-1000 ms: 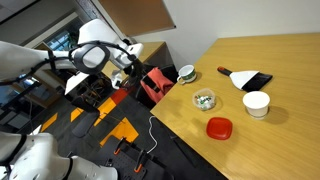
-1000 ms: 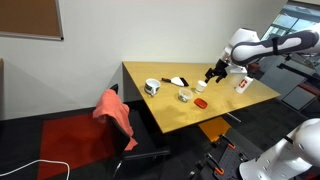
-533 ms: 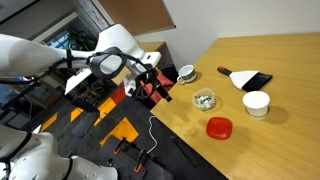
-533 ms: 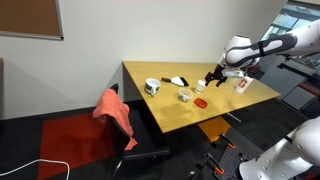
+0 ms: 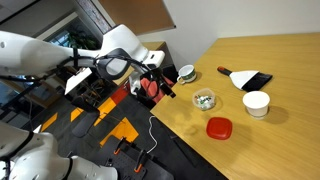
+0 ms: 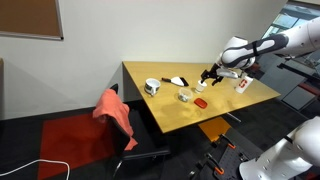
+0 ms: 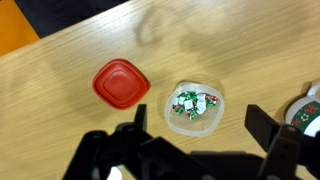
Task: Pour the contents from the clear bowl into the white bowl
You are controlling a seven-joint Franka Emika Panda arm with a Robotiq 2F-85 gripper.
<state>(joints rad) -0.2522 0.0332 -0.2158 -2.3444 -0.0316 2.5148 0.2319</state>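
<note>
Hovering hand [image 7: 197,116] — spread — near clear bowl [image 7: 193,106]

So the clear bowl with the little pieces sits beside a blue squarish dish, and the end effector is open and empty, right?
Not quite: the dish is red, not blue, as the wrist view shows. The clear bowl does sit beside it, and the end effector is open and empty.
</note>
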